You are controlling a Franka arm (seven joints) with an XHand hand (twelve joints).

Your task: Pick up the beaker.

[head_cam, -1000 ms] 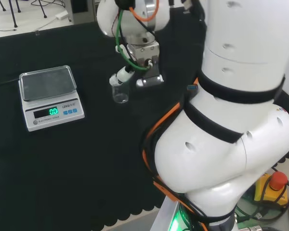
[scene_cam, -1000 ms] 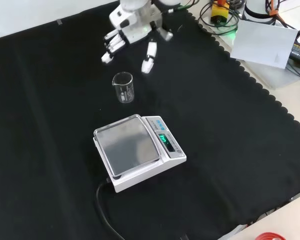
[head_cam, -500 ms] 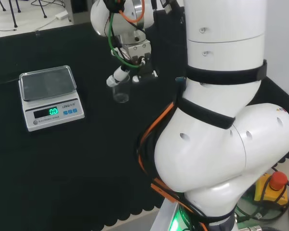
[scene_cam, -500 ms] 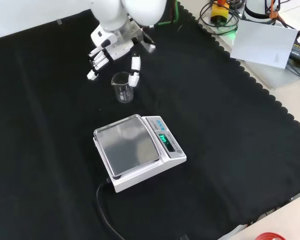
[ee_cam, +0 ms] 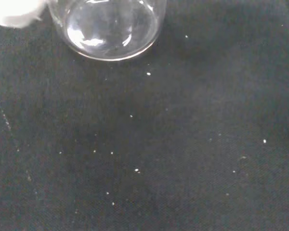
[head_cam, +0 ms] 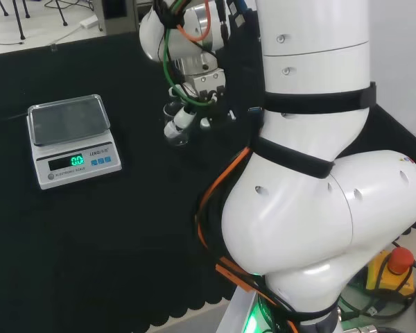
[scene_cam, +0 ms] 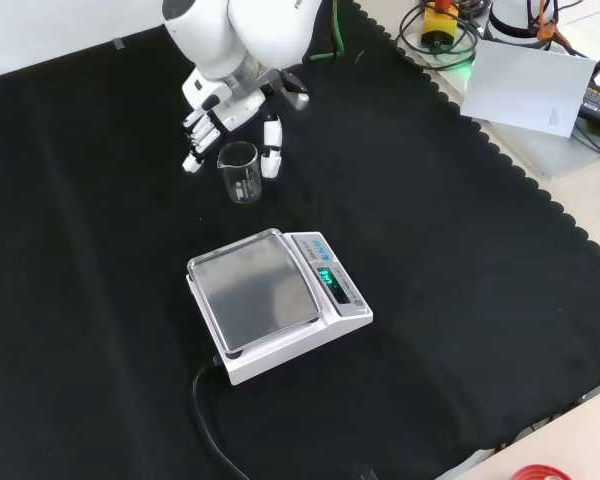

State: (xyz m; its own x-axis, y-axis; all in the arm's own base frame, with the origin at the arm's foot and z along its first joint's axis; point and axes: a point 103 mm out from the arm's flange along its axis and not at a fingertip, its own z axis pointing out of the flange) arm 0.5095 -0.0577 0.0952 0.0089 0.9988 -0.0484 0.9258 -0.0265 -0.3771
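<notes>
On the black-clothed table I count 1 beaker, 1 scale and 1 hand — nothing more sits on the cloth itself. Taking the scale as the landmark: in the front view the beaker stands upright beyond the scale's pan, near it but clearly apart, with a strip of bare cloth between them. In the head view the beaker is to the right of the scale, again with open cloth between.

Around the scale there is plenty of bare cloth on every side in the front view; the scalloped cloth edge runs well off to the scale's right, and a black cable trails from the scale's near corner toward the lower edge.

The hand is spread, not closed. In the front view its fingers hang down on the beaker's left and its thumb on the beaker's right, so the glass sits between them — I cannot tell whether either is touching the wall. The beaker's base rests on the cloth. In the wrist view the beaker's round clear bottom looks empty, with a blurred white bit of the hand beside it.
</notes>
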